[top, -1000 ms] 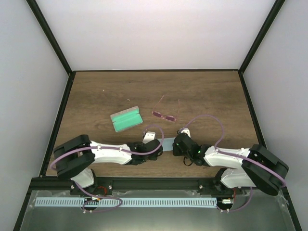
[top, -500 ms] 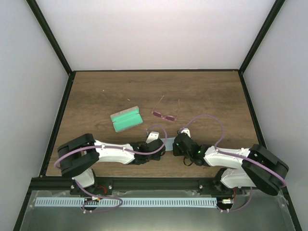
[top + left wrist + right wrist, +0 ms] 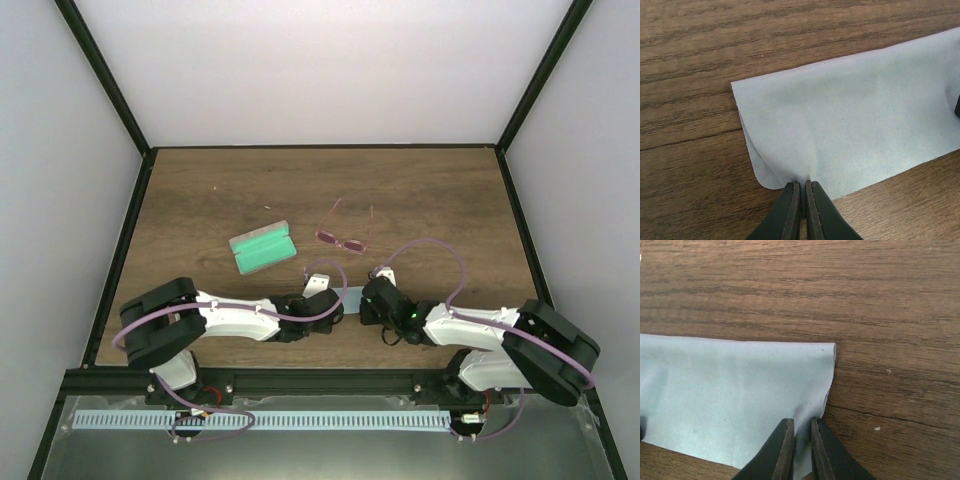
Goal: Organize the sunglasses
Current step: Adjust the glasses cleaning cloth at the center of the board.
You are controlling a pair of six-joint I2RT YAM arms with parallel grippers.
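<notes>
The sunglasses (image 3: 345, 240), pink-tinted with thin arms, lie open on the wooden table beyond both grippers, untouched. A light blue cloth (image 3: 352, 298) lies flat on the table between the grippers and looks folded over. My left gripper (image 3: 335, 304) is shut on the cloth's near edge by its left corner (image 3: 802, 186); the cloth (image 3: 855, 120) spreads away from the jaws. My right gripper (image 3: 368, 300) is shut on the near edge by the cloth's right corner (image 3: 800, 429); the cloth (image 3: 730, 395) spreads to the left. Both grippers are low at the table.
A grey case with green lining (image 3: 262, 247) lies open on the table, left of the sunglasses and beyond my left arm. Black frame posts and white walls bound the table (image 3: 450, 200) at the back and sides.
My left gripper has shifted a little to the right, onto the cloth's left end, covering more of it. The right arm, sunglasses and case have not moved.
</notes>
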